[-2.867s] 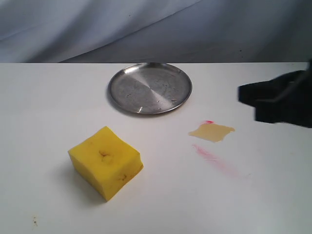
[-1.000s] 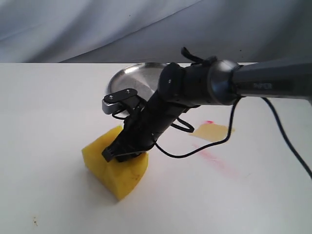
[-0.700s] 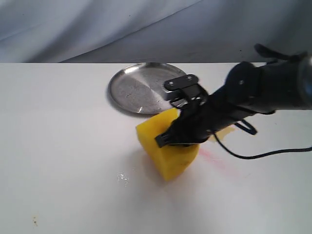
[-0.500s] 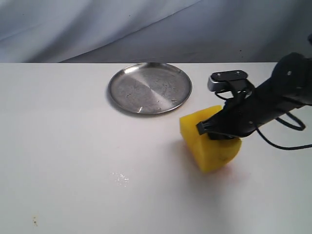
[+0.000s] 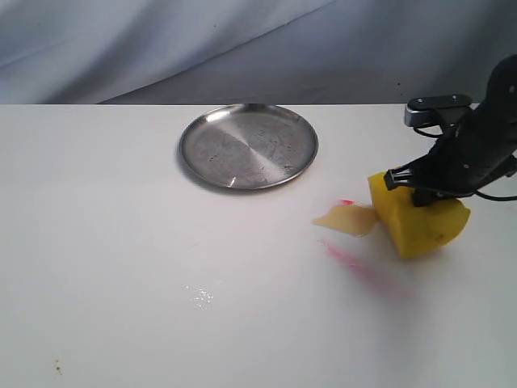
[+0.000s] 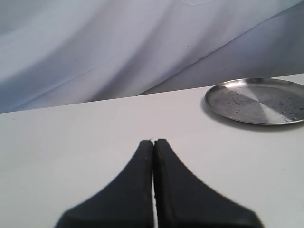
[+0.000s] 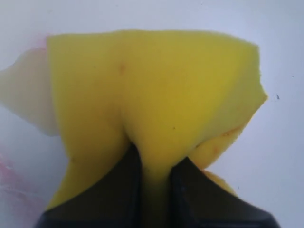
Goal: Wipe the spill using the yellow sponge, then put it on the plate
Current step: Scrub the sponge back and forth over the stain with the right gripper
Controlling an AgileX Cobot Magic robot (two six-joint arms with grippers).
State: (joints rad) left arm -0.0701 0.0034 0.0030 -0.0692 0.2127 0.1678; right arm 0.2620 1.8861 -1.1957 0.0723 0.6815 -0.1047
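My right end effector (image 5: 426, 192) pinches the yellow sponge (image 5: 420, 226), dragged rightward to the edge of the spill (image 5: 347, 219). Bare worktop (image 5: 121, 242) spreads leftward. My left end effector (image 6: 153, 142) is closed, holding nothing.

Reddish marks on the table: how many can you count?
2. A tiny red dot sits at the far edge of the spill; a long pink smear lies on its camera side. The yellow sponge could hide more.

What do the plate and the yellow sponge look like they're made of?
The plate looks like metal, probably steel: silver, dull-shiny, finely scratched. The yellow sponge looks like soft matte foam: it caves in deeply where the right hand pinches it.
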